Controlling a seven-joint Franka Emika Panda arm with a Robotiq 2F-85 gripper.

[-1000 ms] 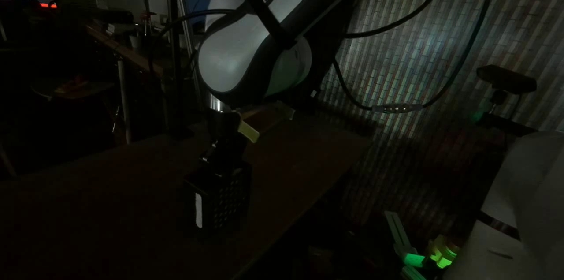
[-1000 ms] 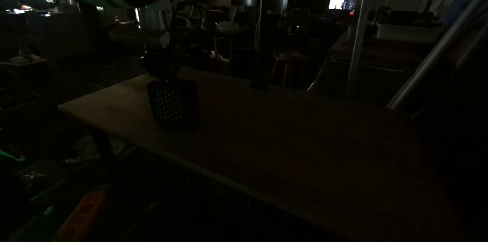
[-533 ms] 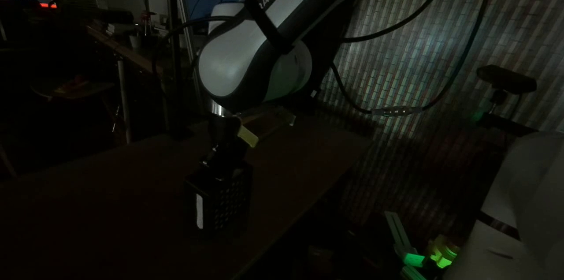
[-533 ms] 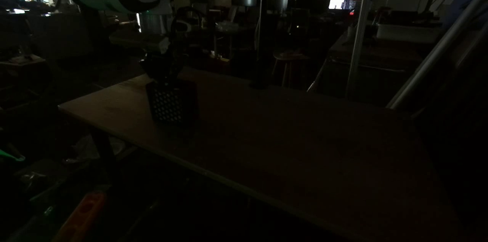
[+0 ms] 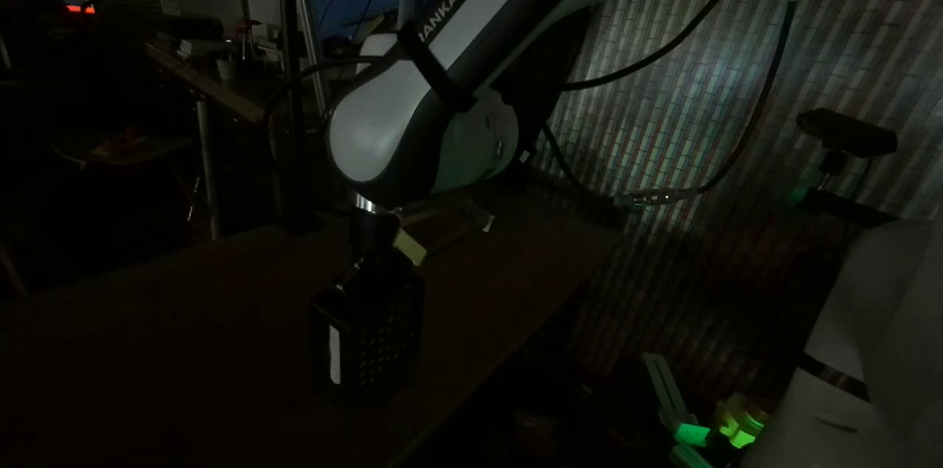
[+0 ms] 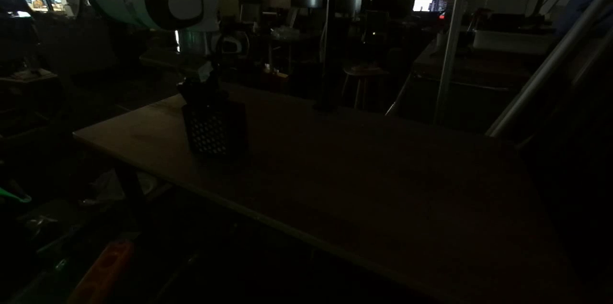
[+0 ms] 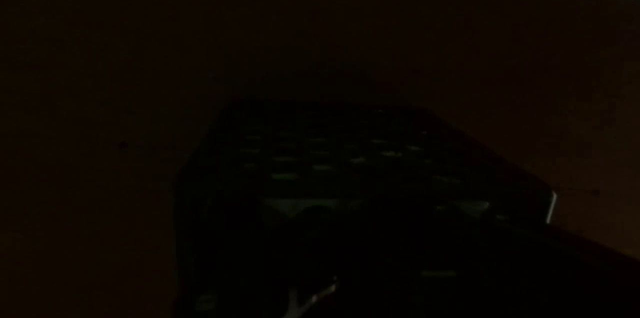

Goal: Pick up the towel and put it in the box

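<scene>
The scene is very dark. A black box (image 5: pixel 368 343) with perforated sides and a white strip stands upright on the table; it also shows in an exterior view (image 6: pixel 215 129) and the wrist view (image 7: pixel 300 157). My gripper (image 5: pixel 376 276) points down into the top of the box, and also shows there in an exterior view (image 6: pixel 203 94). Its fingers are nearly shut but hidden by the box walls and darkness, so I cannot see whether they hold anything. The towel is hidden or out of view; I cannot make out any cloth.
The brown table (image 6: pixel 359 174) bears the box near one end, close to its edges. A dark upright post (image 6: pixel 328 55) stands at the table's far edge. A cable (image 5: pixel 663 48) hangs from the arm near the patterned wall.
The arm has moved down, and my gripper has sunk deeper into the top of the box. The box has shifted very slightly.
</scene>
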